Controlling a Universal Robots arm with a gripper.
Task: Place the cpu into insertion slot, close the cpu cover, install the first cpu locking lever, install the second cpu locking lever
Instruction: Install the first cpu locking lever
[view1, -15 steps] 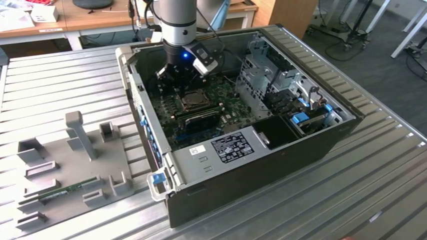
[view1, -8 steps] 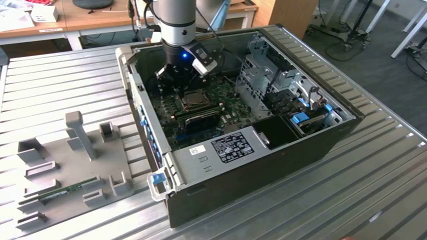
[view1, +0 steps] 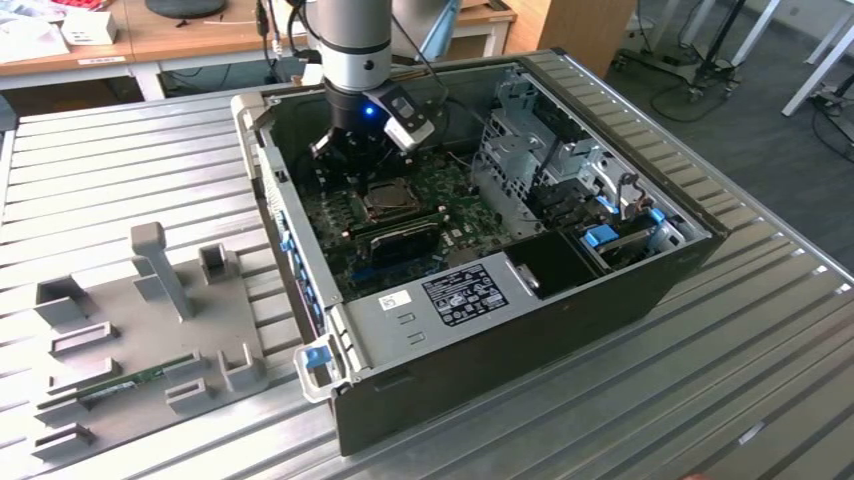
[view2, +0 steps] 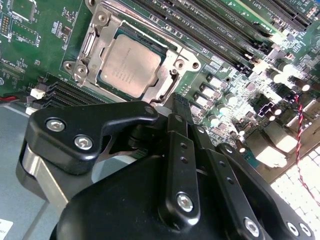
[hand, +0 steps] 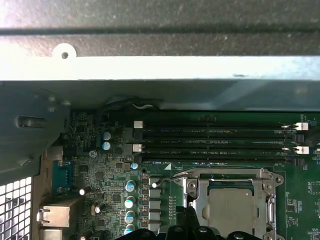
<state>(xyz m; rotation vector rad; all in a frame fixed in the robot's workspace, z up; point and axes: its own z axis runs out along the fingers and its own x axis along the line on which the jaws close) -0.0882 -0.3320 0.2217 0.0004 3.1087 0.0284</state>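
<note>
A: Silvery cpu cover, up or down?
B: Down. It lies flat around the cpu, which sits in the insertion slot on the green motherboard inside the open computer case. The grey-brown top shows through the cut-out in both wrist views.
A: Pincer?
B: Pincer is inside the case, black fingers pressed together, nothing between them. In the second wrist view the tip is just beside one edge of the socket frame. Touching or not, cannot tell.
A: Levers?
B: Thin wire lever runs along a socket edge in the first wrist view, near the long black memory slots. Latched or loose, cannot tell.
A: Outside the case?
B: Case lies on its side on the slatted metal bench. At the exterior view's left sits a grey fixture plate with upright blocks. A green memory stick lies in it, well apart from the case.
</note>
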